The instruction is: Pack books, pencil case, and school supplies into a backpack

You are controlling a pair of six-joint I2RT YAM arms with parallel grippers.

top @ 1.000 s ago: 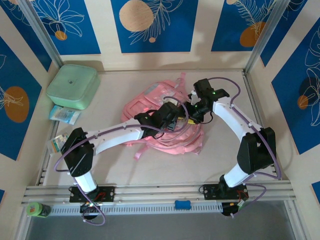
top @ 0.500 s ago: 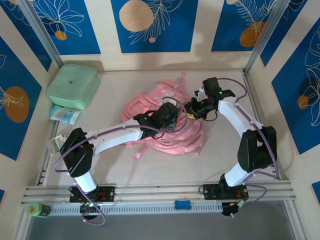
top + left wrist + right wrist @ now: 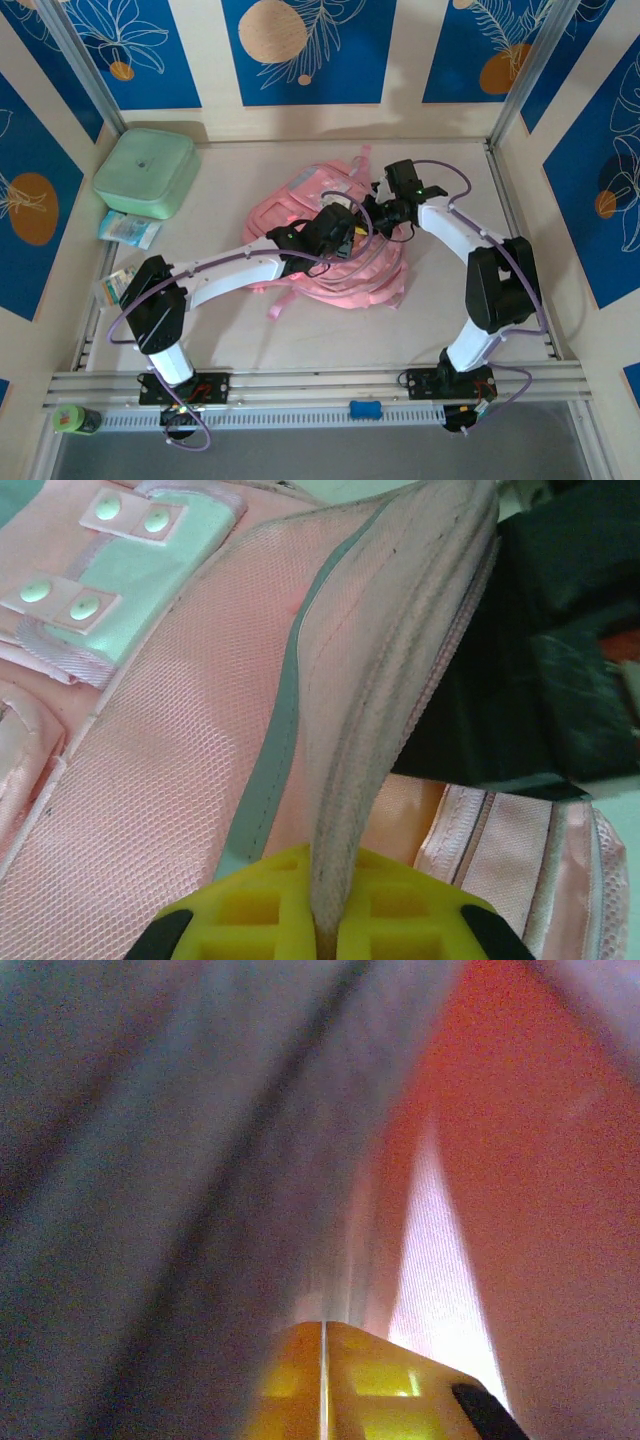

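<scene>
At centre of table (image 3: 250,335), found pink backpack (image 3: 290,215) lying flat. Noted left gripper (image 3: 325,925) clamped on the raised edge of its mesh flap (image 3: 180,780). Recorded right gripper (image 3: 323,1360) closed and empty inside the opening of the same backpack; close view blurred.

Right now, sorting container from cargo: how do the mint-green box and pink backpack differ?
The mint-green box is a smooth rounded square in the far left corner; the pink backpack is larger, soft, crumpled mid-table. The box sits untouched; the left gripper pinches a fold of the backpack. Both rest on the table.
</scene>
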